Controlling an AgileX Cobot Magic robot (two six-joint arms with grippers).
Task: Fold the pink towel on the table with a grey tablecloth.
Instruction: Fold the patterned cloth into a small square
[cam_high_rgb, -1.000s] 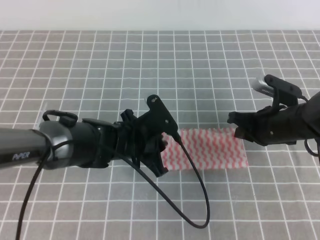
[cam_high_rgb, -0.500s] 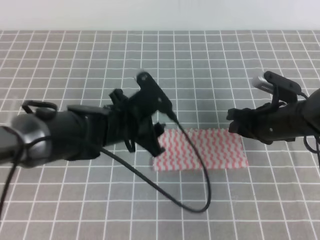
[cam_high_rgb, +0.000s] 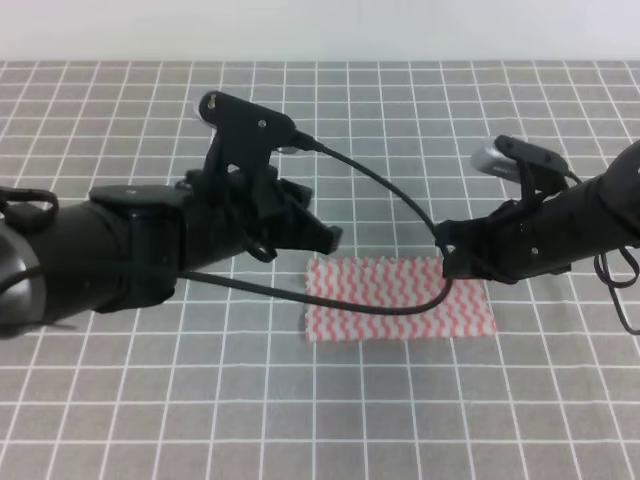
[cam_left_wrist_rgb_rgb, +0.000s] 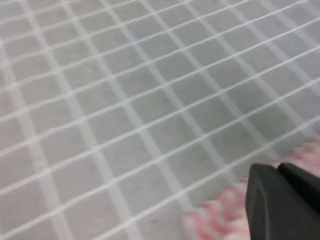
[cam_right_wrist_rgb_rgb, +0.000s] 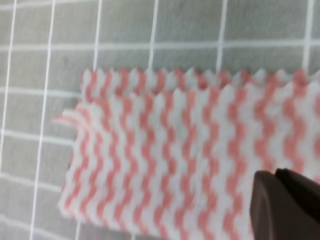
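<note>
Towel (cam_high_rgb: 398, 298), pink and folded, lies flat on the grey tablecloth (cam_high_rgb: 400, 140) between both grippers. Right gripper (cam_high_rgb: 447, 258) hides its upper right corner; left gripper (cam_high_rgb: 325, 238) hangs apart. Neither grip can be made out. No writing readable.

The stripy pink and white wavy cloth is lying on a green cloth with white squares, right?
Not quite: the pink-and-white wavy striped towel does lie flat on a cloth with a grid of white lines, but that tablecloth is grey, not green. The exterior high view shows it plainly.
</note>
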